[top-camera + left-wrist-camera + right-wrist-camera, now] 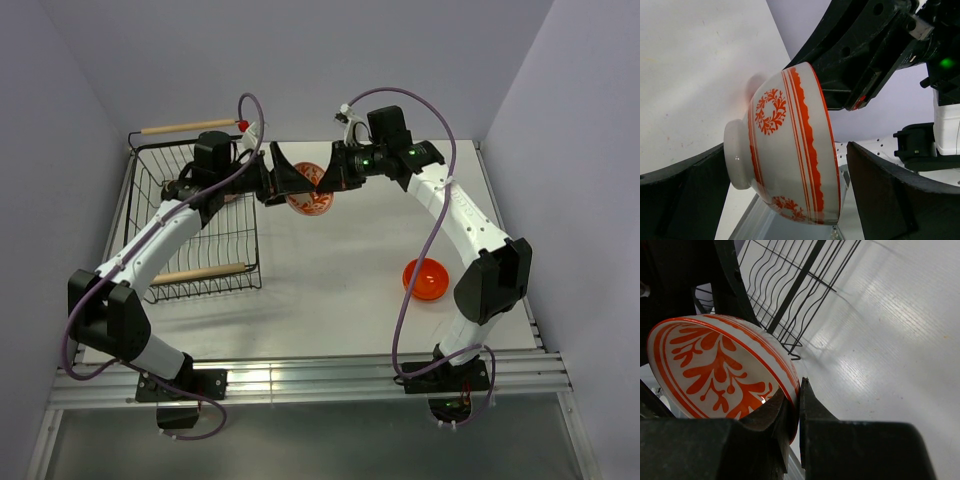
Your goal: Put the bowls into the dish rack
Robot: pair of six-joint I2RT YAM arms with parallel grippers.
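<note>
Right gripper [799,390] pinches the rim of the red-and-white bowl [785,150], which is tipped on its side in the air just right of the dish rack [205,272]. Left gripper [790,172] is spread and straddles the bowl foot-to-mouth, no contact seen. Left arm is nearer the rack.

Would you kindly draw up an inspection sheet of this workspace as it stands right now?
Surface: white table, no spills seen.
Job's things: patterned bowl held on its side in the air, just right of the dish rack; orange bowl upright on the table by the right arm.
Clutter: nothing seen.
Claws: right claw shut on the patterned bowl's rim; left claw open, one finger on each side of that bowl.
Cables: a purple cable looped along each arm, the right one crossing the orange bowl's left edge as seen from above.
Surroundings: plain walls on three sides.
</note>
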